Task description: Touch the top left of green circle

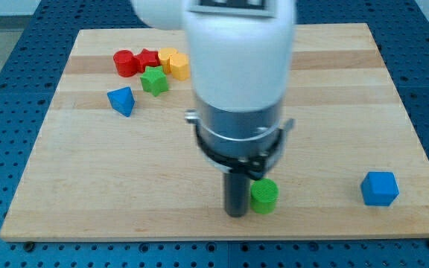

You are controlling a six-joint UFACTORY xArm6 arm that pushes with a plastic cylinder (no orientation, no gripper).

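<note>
The green circle (264, 196) is a short green cylinder near the board's bottom edge, a little right of centre. My tip (236, 214) is the lower end of the dark rod, which stands just to the left of the green circle, touching or nearly touching its left side. The arm's white and grey body hides the board above the rod and the green circle's top left edge.
A cluster sits at the view's top left: red circle (125, 62), red star (147, 58), yellow blocks (175, 62), green star (154, 80). A blue triangle (122, 100) lies below it. A blue cube (380, 187) is at the bottom right. The wooden board (88, 186) lies on a blue perforated table.
</note>
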